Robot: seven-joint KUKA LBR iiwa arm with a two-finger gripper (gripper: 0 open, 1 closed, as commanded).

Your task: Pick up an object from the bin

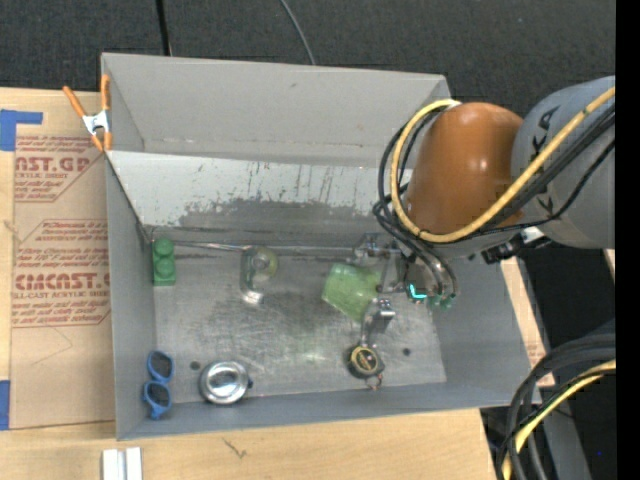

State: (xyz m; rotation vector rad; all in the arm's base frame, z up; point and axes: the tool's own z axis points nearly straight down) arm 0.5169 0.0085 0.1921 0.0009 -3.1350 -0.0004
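My gripper (377, 284) is low in the right half of the bin, under the orange wrist cover. It is open, one finger (381, 316) on the near side and the other on the far side of a pale green translucent cup (346, 289). The cup lies on its side, with its right end between the fingers. A small round metal ring-like thing (365, 359) lies on the floor just in front of the gripper. Further left, a clear glass-like piece (257, 272) rests mid-bin.
A green plastic block (163, 263) sits by the left wall. Blue sunglasses (157, 383) and a round silver tin (223, 381) lie in the near left corner. The arm and its cables crowd the bin's right side.
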